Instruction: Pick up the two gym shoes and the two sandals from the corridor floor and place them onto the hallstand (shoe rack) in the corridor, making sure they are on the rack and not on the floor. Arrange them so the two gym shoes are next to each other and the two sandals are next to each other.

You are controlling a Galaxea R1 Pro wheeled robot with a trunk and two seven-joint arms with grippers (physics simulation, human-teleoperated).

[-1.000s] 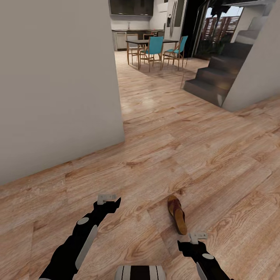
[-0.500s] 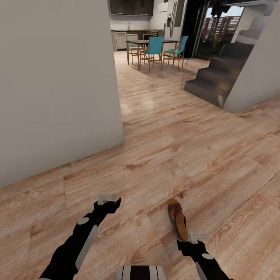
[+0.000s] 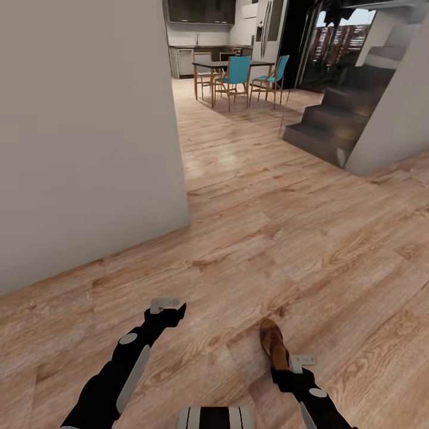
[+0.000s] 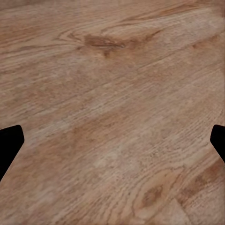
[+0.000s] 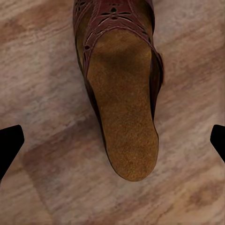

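Observation:
One brown leather sandal [image 3: 273, 343] lies on the corridor floor [image 3: 250, 262], sole down, with its heel end toward me. My right gripper [image 3: 302, 361] hovers just over that heel end. In the right wrist view the sandal [image 5: 119, 93] sits between the black fingertips [image 5: 9, 145] of the right gripper [image 5: 112, 143], which stand wide apart and open, clear of it. My left gripper [image 3: 165, 305] hangs over bare planks to the sandal's left. It is open [image 4: 112, 140] with nothing between its fingers. The gym shoes and the hallstand are out of view.
A pale grey wall [image 3: 89, 131] runs along the left and ends at a corner [image 3: 182, 196]. Dark stairs [image 3: 330, 128] rise at the back right. A dining table with teal chairs [image 3: 238, 74] stands far ahead. Open wood floor stretches ahead and to the right.
The whole view has shifted slightly, so the camera moved. The sandal now lies lower in the picture and nearer my right gripper, which covers its heel end. Both arms keep their pose.

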